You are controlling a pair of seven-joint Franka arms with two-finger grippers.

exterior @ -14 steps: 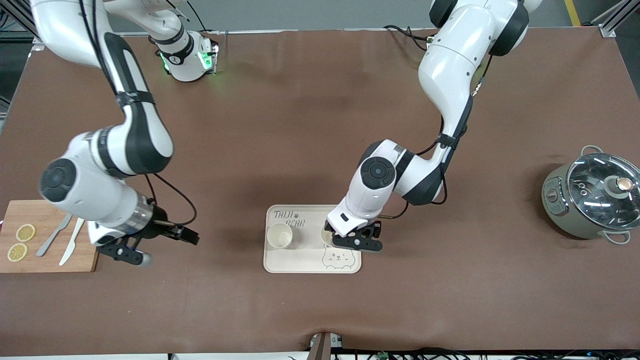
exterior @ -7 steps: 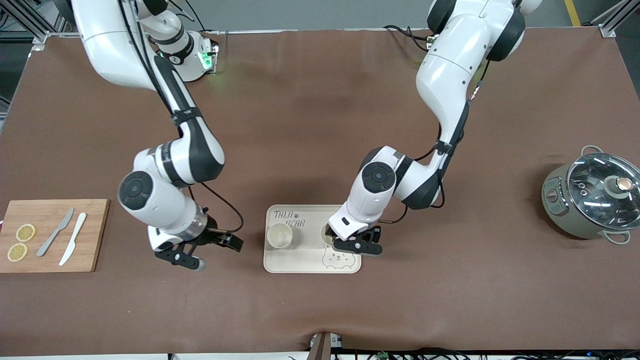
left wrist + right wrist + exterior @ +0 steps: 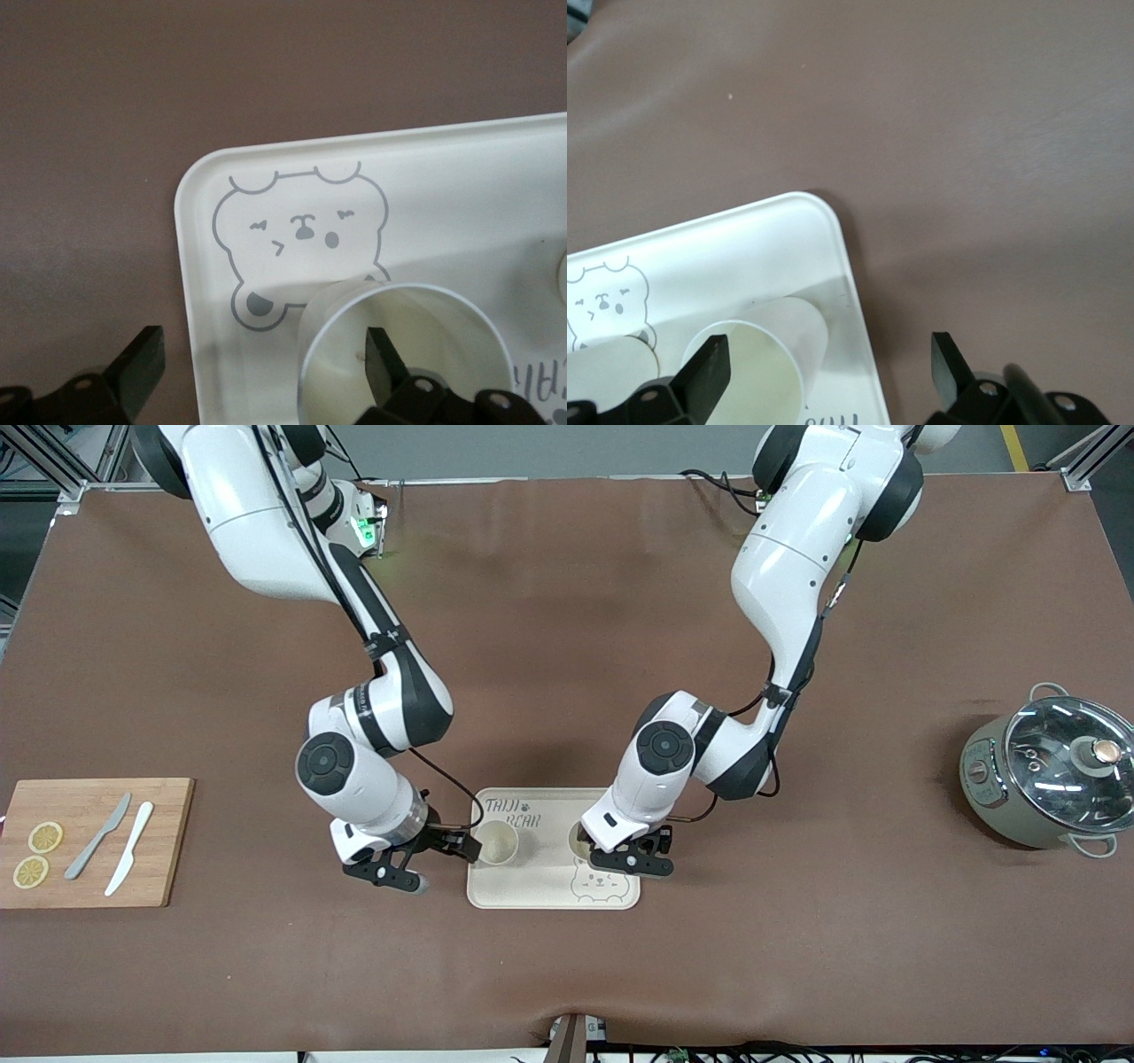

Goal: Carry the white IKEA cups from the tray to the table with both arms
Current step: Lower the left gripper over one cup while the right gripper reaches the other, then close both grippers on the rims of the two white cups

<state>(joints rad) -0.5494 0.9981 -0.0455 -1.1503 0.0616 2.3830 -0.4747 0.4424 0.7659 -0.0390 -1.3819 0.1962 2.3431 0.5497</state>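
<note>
Both white cups stand upright on the tray [image 3: 532, 895] mid-worktop: the left gripper [image 3: 631, 857], jaws wide and holding nothing, straddles the rim of its cup [image 3: 403, 354], while the right gripper [image 3: 416, 861], equally wide and empty, sits just beside the tray, with one jaw by its cup [image 3: 496, 841].

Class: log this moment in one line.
left gripper: open, over cream-white tumbler | right gripper: open, by second tumbler | both tumblers: on cream-beige bear-print tray
</note>
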